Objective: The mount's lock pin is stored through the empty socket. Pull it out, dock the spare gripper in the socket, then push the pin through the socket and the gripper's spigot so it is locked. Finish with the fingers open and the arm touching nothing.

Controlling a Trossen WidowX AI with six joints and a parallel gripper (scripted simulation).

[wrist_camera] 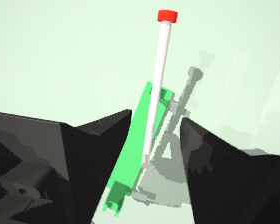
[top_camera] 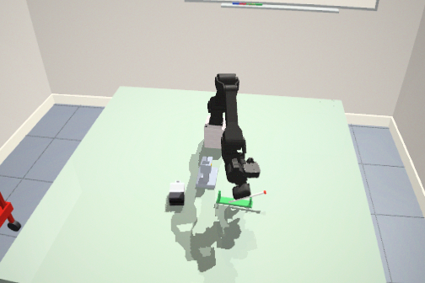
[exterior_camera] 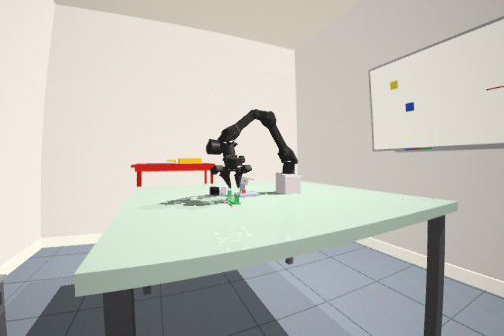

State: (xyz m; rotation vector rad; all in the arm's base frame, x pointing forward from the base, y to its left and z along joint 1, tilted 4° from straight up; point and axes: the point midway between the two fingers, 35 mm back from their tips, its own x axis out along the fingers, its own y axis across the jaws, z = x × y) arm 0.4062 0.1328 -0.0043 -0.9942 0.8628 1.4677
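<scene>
Red-headed pin (top_camera: pixel 249 196) (wrist_camera: pixel 157 87) slants below open end effector (exterior_camera: pixel 232 180) (wrist_camera: pixel 156 119).

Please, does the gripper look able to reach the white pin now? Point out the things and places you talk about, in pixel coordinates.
Probably yes: the gripper (top_camera: pixel 241 204) (exterior_camera: pixel 231 187) (wrist_camera: pixel 156 119) is open above the white pin (top_camera: pixel 255 194) (wrist_camera: pixel 159 65), and nothing visible blocks the space between its fingers.

Beside the green rest (top_camera: pixel 236 201) (exterior_camera: pixel 234 201) (wrist_camera: pixel 136 140), the tool (top_camera: pixel 241 200) (exterior_camera: pixel 233 186) (wrist_camera: pixel 156 119) has its fingertips hidden from above; its finger bases run off the wrist view's edges. Behind the rest, the mount (top_camera: pixel 207 177) (exterior_camera: pixel 248 193) is too small sideways to show its socket.
</scene>
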